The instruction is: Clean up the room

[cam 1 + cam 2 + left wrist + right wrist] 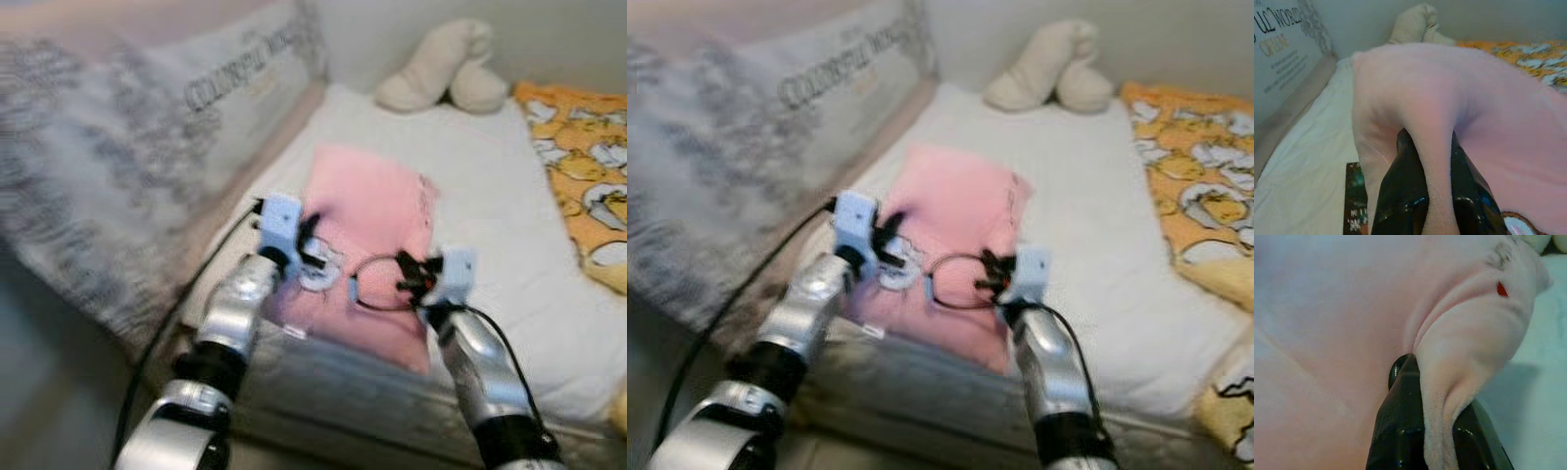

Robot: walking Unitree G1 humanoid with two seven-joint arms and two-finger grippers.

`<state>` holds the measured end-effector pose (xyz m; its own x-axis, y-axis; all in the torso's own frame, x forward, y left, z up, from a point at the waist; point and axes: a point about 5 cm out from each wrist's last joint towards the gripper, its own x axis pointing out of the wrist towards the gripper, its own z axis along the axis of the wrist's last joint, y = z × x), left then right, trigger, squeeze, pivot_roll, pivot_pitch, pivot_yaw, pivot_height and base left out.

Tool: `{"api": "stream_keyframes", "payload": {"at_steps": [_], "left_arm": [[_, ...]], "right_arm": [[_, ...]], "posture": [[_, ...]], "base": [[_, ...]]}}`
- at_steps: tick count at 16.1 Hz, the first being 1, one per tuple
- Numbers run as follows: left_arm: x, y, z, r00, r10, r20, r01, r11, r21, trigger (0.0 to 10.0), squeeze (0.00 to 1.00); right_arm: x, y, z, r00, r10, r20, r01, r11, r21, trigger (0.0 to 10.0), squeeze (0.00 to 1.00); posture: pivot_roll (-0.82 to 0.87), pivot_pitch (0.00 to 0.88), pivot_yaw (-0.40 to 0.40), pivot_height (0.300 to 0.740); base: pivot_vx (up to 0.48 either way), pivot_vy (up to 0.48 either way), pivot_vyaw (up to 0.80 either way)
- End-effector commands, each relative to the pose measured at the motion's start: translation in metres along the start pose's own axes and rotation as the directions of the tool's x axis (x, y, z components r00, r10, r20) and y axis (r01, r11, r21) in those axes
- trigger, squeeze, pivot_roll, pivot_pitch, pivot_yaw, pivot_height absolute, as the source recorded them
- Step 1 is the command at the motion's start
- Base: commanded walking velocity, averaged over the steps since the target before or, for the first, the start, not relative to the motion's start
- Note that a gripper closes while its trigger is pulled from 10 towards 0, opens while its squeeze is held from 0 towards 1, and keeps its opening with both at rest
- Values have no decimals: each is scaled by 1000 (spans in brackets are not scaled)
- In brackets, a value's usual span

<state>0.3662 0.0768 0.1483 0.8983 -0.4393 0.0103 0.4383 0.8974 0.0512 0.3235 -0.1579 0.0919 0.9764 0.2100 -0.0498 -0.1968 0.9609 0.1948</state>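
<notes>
Open white mattress (470,166) beyond pink pillow (367,211) and to robot's R: free room. L side blocked by big printed pillow (147,127) along bed edge. Far end: beige plush toy (446,69) against wall. R edge: orange patterned blanket (583,157). Black cable (181,304) trails by L arm, beside pillow.
</notes>
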Motion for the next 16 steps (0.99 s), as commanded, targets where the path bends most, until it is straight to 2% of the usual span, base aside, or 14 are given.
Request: {"api": "stream_keyframes", "payload": {"at_steps": [1,3,6,16], "left_arm": [[0,16,17,996,50,70,-52,998,24,10000,0],[0,17,17,996,62,71,-65,997,30,10000,0],[1,17,17,992,106,75,-107,994,18,10000,0],[1,17,15,993,95,70,-97,995,33,10000,0]], "right_arm": [[-1,-4,5,1000,-14,17,14,1000,0,10000,0],[-1,-4,5,1000,-13,16,13,1000,1,10000,0],[-1,-7,7,999,-36,26,36,999,-8,10000,0],[-3,-7,3,999,-43,5,43,999,-7,10000,0]], "posture": [[69,0,24,740],[70,0,24,740],[68,0,20,740],[66,0,23,740]], "base": [[0,458,0],[0,458,0],[0,0,410],[477,0,56]]}}
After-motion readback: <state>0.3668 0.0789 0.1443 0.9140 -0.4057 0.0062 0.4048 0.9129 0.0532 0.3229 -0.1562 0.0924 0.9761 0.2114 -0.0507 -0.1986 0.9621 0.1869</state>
